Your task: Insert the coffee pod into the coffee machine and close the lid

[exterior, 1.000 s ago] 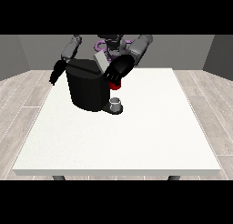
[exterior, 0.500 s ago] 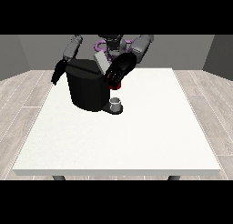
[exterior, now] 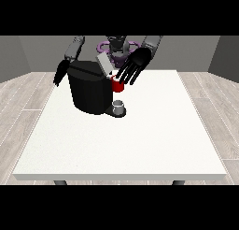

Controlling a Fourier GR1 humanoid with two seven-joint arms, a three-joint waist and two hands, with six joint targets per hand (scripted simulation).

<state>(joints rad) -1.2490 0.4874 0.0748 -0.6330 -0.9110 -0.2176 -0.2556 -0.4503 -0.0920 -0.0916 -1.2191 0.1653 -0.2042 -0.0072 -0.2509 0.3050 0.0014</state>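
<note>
— Where is the pod point(exterior: 117, 85) just now?

— At the upper right corner of the machine point(exterior: 91, 89), red, just beside the black body and below the raised lid point(exterior: 104, 64). It sits above the small grey cup point(exterior: 119, 105) that stands on the machine's base, at the machine's front right.

— And the hand near it?

— The hand at the view's right point(exterior: 135, 65) is right of the machine's top, spread wide with its fingers straight and pointing down and towards the machine. The pod is directly under those fingertips; the tips overlap its upper edge. Whether they touch it or only pass in front of it, I cannot tell. Nothing is curled round the pod, so the hand has hold of nothing.

— The lid?

— Open, tilted up and back from the machine's top, a pale grey flap between the machine and that hand.

— The other hand?

— The hand at the view's left point(exterior: 60, 75) hangs just beside the machine's left side, near its top edge. Its fingers point down and look relaxed, with nothing in them. Whether it touches the machine's wall I cannot tell.

— What does the machine stand on?

— The white table point(exterior: 121, 145), on the far half of it, left of centre.
</note>
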